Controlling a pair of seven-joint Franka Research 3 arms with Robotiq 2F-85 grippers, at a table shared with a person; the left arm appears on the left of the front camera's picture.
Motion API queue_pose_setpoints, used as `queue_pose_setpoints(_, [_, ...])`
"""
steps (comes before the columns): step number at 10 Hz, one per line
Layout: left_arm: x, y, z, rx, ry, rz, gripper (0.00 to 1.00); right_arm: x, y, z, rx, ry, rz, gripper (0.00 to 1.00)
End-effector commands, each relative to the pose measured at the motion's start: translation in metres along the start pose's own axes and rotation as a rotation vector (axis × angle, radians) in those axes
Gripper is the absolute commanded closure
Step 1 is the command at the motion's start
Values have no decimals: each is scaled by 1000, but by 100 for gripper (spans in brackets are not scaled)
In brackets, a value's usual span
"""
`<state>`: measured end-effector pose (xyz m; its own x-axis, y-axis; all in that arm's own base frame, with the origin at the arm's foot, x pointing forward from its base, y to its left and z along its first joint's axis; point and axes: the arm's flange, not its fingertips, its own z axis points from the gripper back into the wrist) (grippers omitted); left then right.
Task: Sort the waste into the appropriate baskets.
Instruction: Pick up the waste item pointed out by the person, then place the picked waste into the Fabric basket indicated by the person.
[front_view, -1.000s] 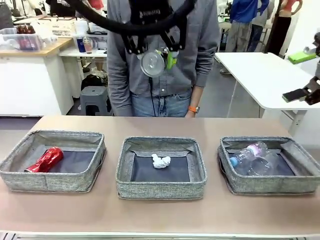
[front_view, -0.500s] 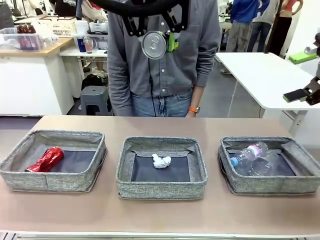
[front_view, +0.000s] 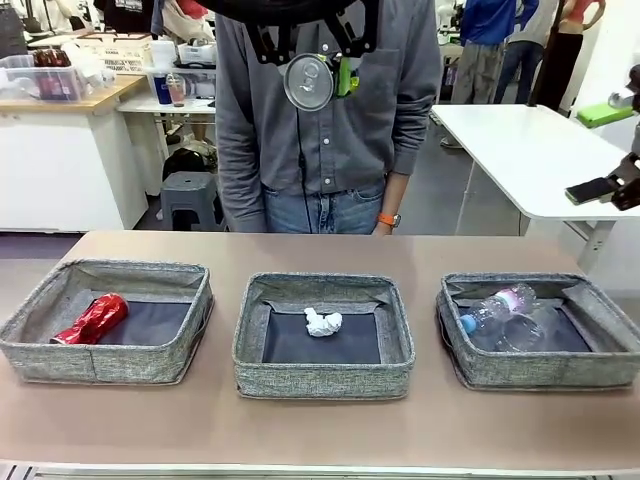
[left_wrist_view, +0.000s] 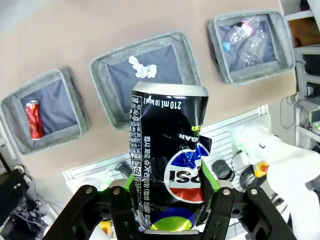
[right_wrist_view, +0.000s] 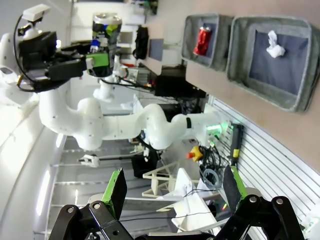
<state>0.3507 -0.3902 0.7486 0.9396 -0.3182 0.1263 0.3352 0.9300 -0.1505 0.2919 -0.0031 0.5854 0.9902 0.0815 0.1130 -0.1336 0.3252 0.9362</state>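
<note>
Left hand (front_view: 308, 62) higher than a second ago, dark can (front_view: 307, 82) lifted with it, high above far desk (front_view: 320, 430) edge before person (front_view: 330, 150); baskets unchanged. Left hand clamped on dark can (left_wrist_view: 167, 185), dented, green pads at both sides. Front view gives silver can end; left wrist view gives label, all three baskets below. Red can (front_view: 92, 319) in left basket (front_view: 105, 365), paper ball (front_view: 322, 322) in middle basket (front_view: 322, 378), clear bottles (front_view: 505, 312) in right basket (front_view: 540, 368). Right hand (right_wrist_view: 175, 192) spread wide, holding nothing, beside desk, facing left arm (right_wrist_view: 100, 122).
</note>
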Motion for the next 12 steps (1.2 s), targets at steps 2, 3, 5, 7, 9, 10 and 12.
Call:
queue_pose_setpoints(2, [-5,1,1,0,0,16,57,3,2,-1,1,-13,7,0])
queue_pose_setpoints(3, [-5,1,1,0,0,16,57,3,2,-1,1,-13,7,0])
queue_pose_setpoints(5, [-5,1,1,0,0,16,57,3,2,-1,1,-13,7,0])
queue_pose_setpoints(7, [-5,1,1,0,0,16,57,3,2,-1,1,-13,7,0])
queue_pose_setpoints(9, [-5,1,1,0,0,16,57,3,2,-1,1,-13,7,0])
queue_pose_setpoints(10, [-5,1,1,0,0,16,57,3,2,-1,1,-13,7,0])
queue_pose_setpoints(12, [-5,1,1,0,0,16,57,3,2,-1,1,-13,7,0])
